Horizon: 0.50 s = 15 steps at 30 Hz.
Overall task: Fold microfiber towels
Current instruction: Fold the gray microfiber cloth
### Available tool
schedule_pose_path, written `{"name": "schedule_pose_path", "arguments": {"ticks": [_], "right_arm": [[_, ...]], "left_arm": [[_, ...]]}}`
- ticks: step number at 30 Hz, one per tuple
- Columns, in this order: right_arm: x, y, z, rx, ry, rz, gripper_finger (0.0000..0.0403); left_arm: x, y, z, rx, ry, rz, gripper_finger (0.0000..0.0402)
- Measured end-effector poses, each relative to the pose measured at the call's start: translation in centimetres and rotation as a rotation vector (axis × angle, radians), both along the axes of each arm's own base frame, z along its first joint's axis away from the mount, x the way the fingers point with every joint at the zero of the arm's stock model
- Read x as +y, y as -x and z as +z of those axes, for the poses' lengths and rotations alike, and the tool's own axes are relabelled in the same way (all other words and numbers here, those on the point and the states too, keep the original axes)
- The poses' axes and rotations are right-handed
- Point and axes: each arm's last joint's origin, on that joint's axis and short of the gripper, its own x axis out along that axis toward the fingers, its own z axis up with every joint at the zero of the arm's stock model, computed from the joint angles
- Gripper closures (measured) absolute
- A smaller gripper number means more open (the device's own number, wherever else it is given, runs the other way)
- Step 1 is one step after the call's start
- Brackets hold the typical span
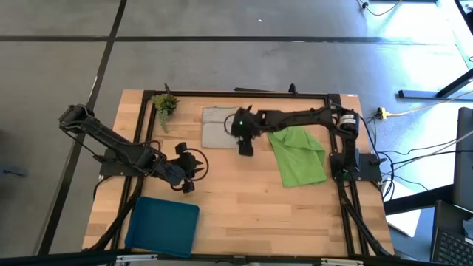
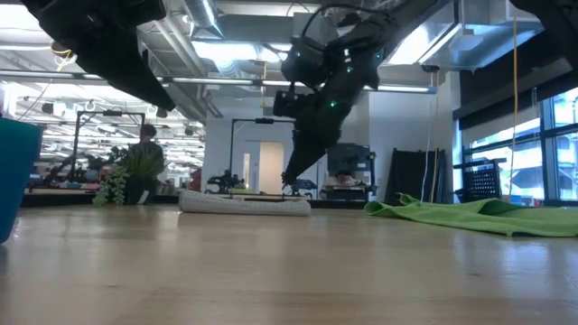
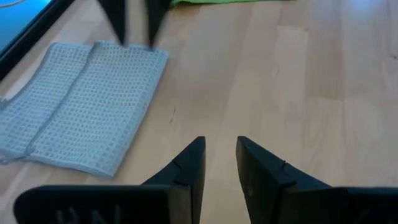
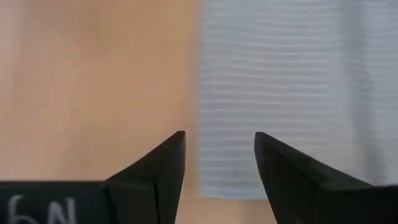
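Item one, the grey towel (image 1: 222, 127): it lay folded into a flat rectangle at about twelve o'clock on the desk (image 1: 244, 214), just beside the plant sprig (image 1: 165, 104) toward ten o'clock. Item two, the right gripper (image 1: 244, 145): it hung over the folded cloth's near right corner, fingers spread and grasping nothing, the cloth's edge showing between them in its own wrist view. Item three, the green towel (image 1: 299, 154): it lay unfolded and rumpled at about two o'clock, well apart from the grey one and close under the right arm's base. Item four, the left gripper (image 1: 186, 174): it waited near eight o'clock, above the blue tray (image 1: 162, 224), fingers parted by a narrow gap and empty. Judged state of work: the grey cloth's fold looked finished and just let go, so half the job stood done. The next move would call for the right arm to swing to the green cloth, pinch one edge, and carry it across onto the opposite edge.
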Motion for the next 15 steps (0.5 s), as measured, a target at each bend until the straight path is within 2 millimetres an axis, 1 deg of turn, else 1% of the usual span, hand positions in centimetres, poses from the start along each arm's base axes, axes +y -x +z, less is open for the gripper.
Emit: {"name": "schedule_pose_path", "arguments": {"ticks": [3, 5, 7, 10, 15], "right_arm": [[2.0, -0.2, -0.3, 0.030, 0.043, 0.099, 0.0210], [2.9, -0.5, -0.3, 0.038, 0.120, 0.112, 0.0210], [3.3, -0.6, -0.3, 0.047, 0.196, 0.091, 0.0210], [3.4, -0.5, -0.5, 0.041, 0.223, 0.070, 0.0210], [2.2, -0.2, -1.4, -0.005, 0.215, 0.015, 0.0210]], "left_arm": [[0.3, -0.1, 0.0, 0.004, -0.008, 0.006, 0.0318], [0.5, -0.2, 0.0, 0.004, -0.008, 0.019, 0.0318], [0.7, -0.3, 0.0, 0.004, -0.008, 0.028, 0.0318], [0.9, -0.3, 0.0, 0.004, -0.008, 0.039, 0.0318], [1.0, -0.4, 0.0, 0.004, -0.008, 0.043, 0.0318]]}}
